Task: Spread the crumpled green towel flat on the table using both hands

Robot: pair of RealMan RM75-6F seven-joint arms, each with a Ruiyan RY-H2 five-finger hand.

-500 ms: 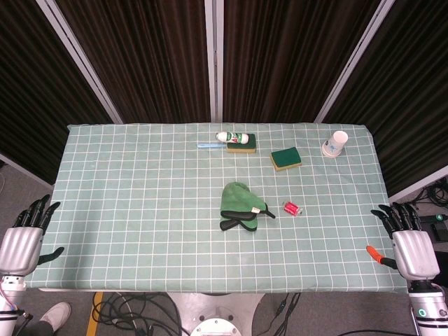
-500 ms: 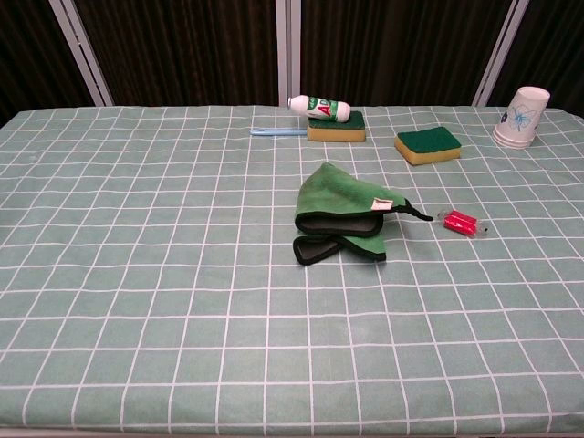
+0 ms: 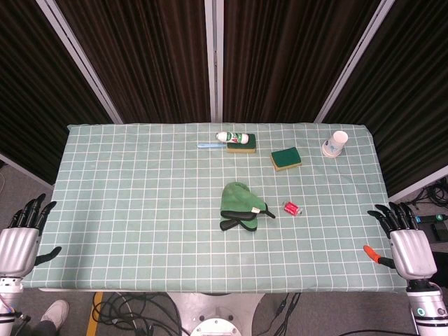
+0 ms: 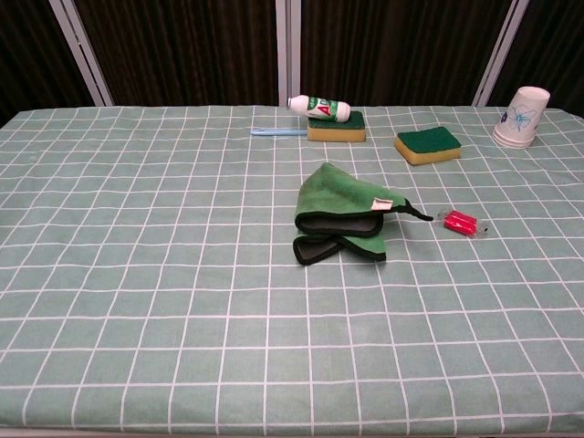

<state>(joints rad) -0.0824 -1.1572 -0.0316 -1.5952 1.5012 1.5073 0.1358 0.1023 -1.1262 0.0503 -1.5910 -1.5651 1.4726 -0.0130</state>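
Crumpled green towel at the counter's middle, both hands off the near corners.

The crumpled green cloth towel with black trim (image 3: 241, 205) lies bunched, long axis running near to far. The left hand (image 3: 19, 241) and the right hand (image 3: 407, 245) hang outside the checked counter (image 3: 140, 182), fingers apart and holding nothing; the towel sits inward and farther off, slightly nearer the right.

Left robot hand (image 3: 19, 241) and right robot hand (image 3: 408, 246) hover low at either side, fingers spread, holding nothing.
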